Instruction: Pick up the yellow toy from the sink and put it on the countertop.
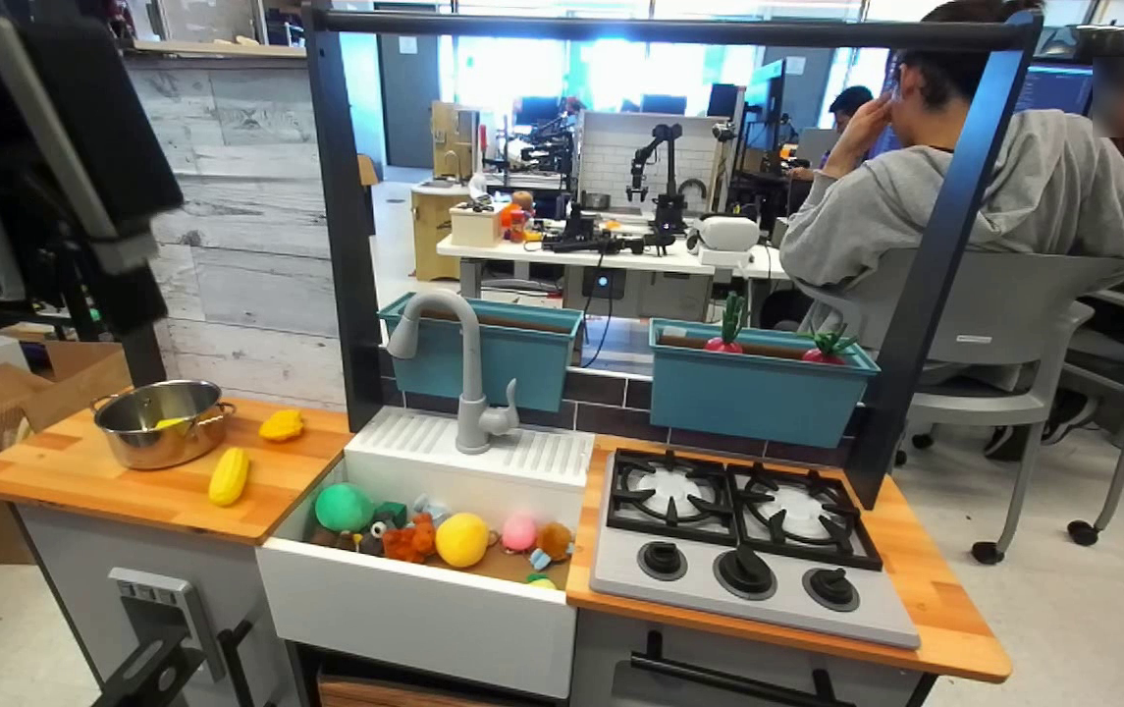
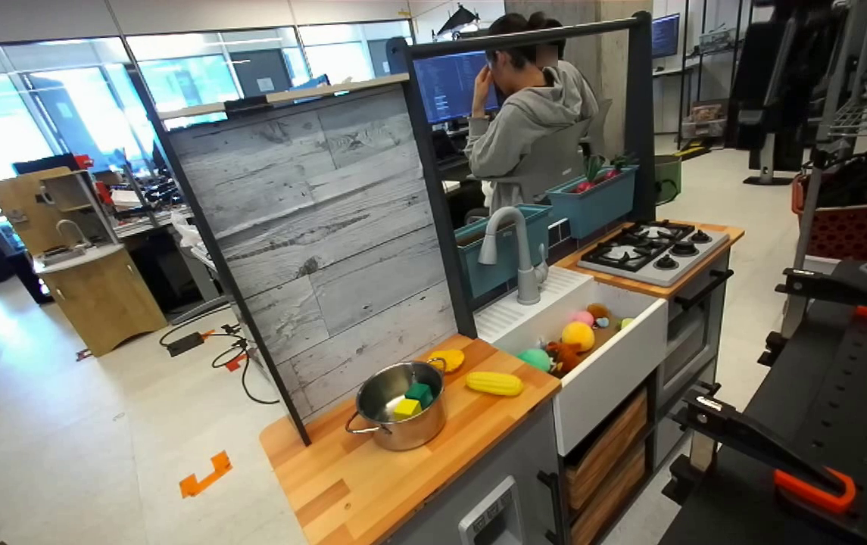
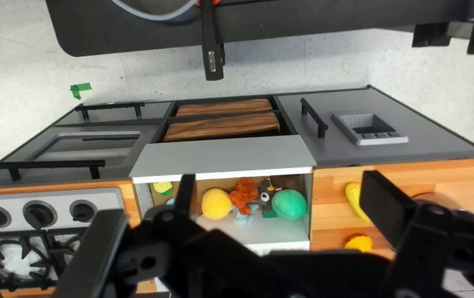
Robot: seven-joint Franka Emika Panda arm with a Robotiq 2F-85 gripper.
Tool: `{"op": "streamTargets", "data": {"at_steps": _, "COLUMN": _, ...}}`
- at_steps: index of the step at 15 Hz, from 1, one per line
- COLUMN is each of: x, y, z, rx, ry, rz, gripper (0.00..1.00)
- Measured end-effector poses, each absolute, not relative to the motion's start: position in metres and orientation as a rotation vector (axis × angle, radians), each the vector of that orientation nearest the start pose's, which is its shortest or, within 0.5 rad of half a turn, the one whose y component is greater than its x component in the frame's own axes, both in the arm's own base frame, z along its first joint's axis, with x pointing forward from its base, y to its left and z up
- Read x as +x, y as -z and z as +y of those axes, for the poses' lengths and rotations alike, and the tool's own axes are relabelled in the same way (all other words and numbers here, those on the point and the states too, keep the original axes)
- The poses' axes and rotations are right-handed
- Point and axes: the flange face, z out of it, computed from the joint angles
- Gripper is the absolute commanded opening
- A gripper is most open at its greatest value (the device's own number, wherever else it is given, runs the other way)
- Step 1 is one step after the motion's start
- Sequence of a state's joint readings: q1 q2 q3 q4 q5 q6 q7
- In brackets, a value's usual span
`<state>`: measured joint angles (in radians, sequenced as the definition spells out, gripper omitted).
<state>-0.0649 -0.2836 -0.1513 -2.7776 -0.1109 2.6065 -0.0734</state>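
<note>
The yellow toy, a round yellow ball, lies in the sink among other toys in both exterior views (image 1: 461, 540) (image 2: 578, 337) and in the wrist view (image 3: 216, 203). The sink is a white basin (image 1: 414, 614) with a grey faucet (image 1: 471, 368). The wooden countertop (image 1: 301, 476) lies on both sides of it; it also shows in an exterior view (image 2: 372, 484). My gripper (image 3: 279, 180) is open and empty, high above the sink and countertop. Its fingers hide part of the sink in the wrist view. The arm shows blurred at the upper left of an exterior view.
The sink also holds a green ball (image 1: 344, 507), an orange plush (image 1: 412, 539) and a pink toy (image 1: 519, 531). A metal pot (image 1: 164, 442), yellow corn (image 1: 229, 477) and another yellow piece (image 1: 282, 425) stand on the countertop. The stovetop (image 1: 758, 628) is beside the sink.
</note>
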Motion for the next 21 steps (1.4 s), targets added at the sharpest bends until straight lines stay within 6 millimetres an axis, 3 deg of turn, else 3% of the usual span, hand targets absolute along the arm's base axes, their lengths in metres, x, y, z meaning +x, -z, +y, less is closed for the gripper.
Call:
{"op": "streamTargets", "data": {"at_steps": 8, "x": 0.471, "y": -0.210, "z": -0.110, "rx": -3.058, "ry": 0.293, "rz": 0.742, "gripper": 1.00}}
{"op": "streamTargets", "data": {"at_steps": 17, "x": 0.566, "y": -0.059, "z": -0.128, "rx": -2.905, "ry": 0.336, "rz": 1.271, "gripper": 1.00}}
{"op": "streamTargets", "data": {"at_steps": 21, "x": 0.600, "y": -0.006, "z": -0.141, "rx": -2.851, "ry": 0.410, "rz": 1.459, "gripper": 1.00}}
